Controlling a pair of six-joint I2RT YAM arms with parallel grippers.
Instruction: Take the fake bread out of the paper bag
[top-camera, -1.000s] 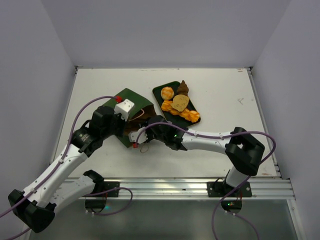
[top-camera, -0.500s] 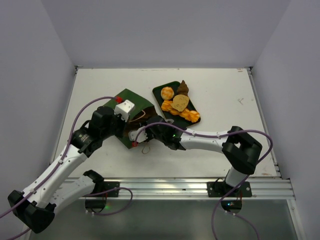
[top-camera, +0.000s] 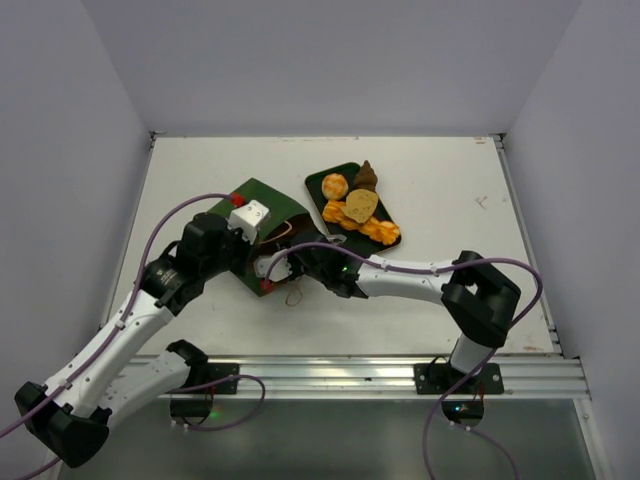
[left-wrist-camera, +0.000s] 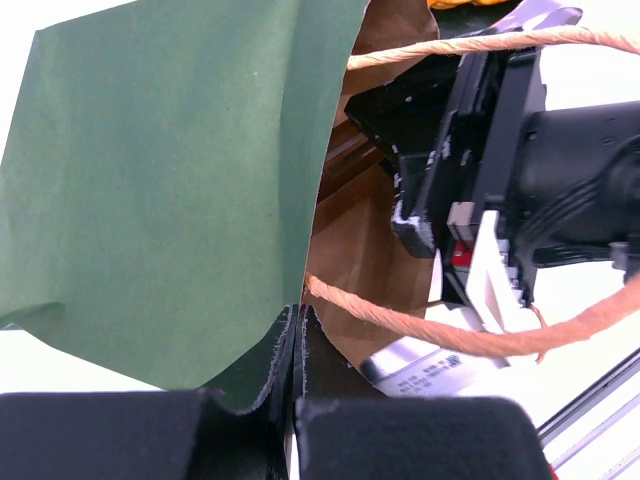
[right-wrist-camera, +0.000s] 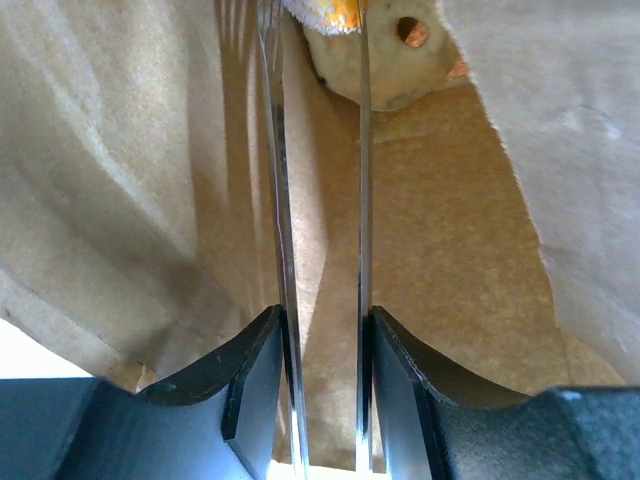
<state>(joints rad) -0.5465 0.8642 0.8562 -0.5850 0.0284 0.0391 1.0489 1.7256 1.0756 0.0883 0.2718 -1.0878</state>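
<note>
So L pincer (left-wrist-camera: 297, 325) pinches bag (left-wrist-camera: 170, 180) rim open for R pincer (right-wrist-camera: 315, 30) inside; bread (right-wrist-camera: 385, 70) at tips, grip unclear.

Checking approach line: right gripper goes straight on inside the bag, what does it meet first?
Likely the fake bread, just at the tips of the right gripper, deep in the paper bag; depth unclear.
</note>
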